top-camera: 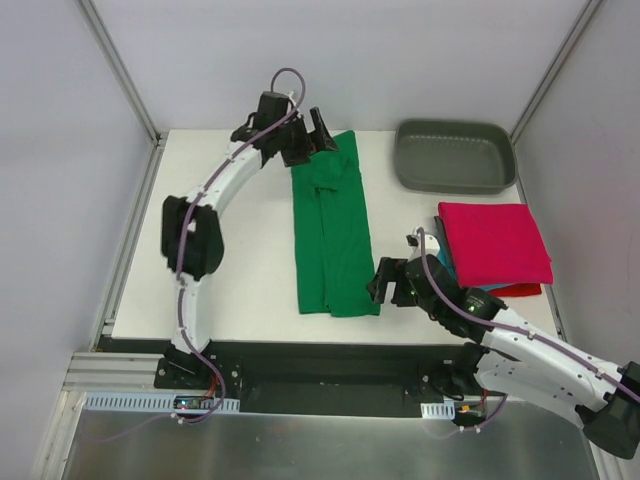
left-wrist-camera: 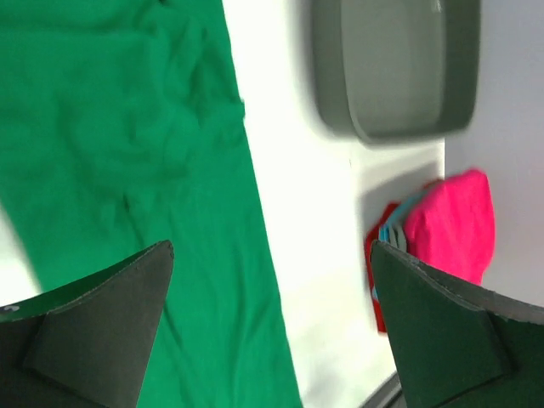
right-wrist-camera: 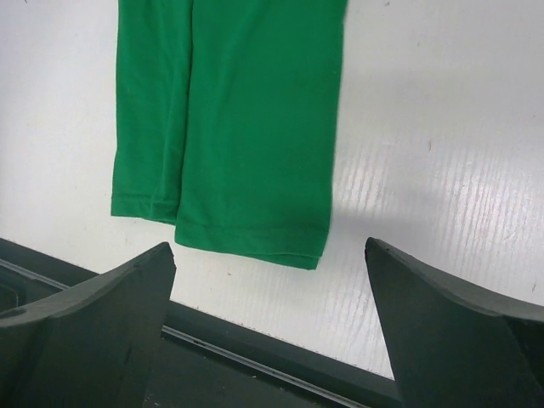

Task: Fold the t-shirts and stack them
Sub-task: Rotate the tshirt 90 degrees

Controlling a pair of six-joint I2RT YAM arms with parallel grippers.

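The left gripper (top-camera: 318, 135) hangs over the far end of the green t-shirt (top-camera: 335, 235). Its fingers (left-wrist-camera: 93, 331) are spread wide with nothing between them. They do not touch the cloth. The right gripper (top-camera: 385, 283) sits low at the near right corner of the same shirt. Its fingers (right-wrist-camera: 85, 331) are also held well apart and empty, and the hem shows just beyond them in the wrist view.

The green t-shirt lies on the white surface (top-camera: 240, 250) as a long narrow strip running from far to near, rumpled at its far end. To the right, well apart from it, a stack has the crimson-pink t-shirt (top-camera: 493, 242) on top, a teal edge (left-wrist-camera: 393, 229) beneath it and a red t-shirt (top-camera: 520, 291) at the bottom. A grey tray (top-camera: 455, 125) stands beyond the stack at the far right corner.
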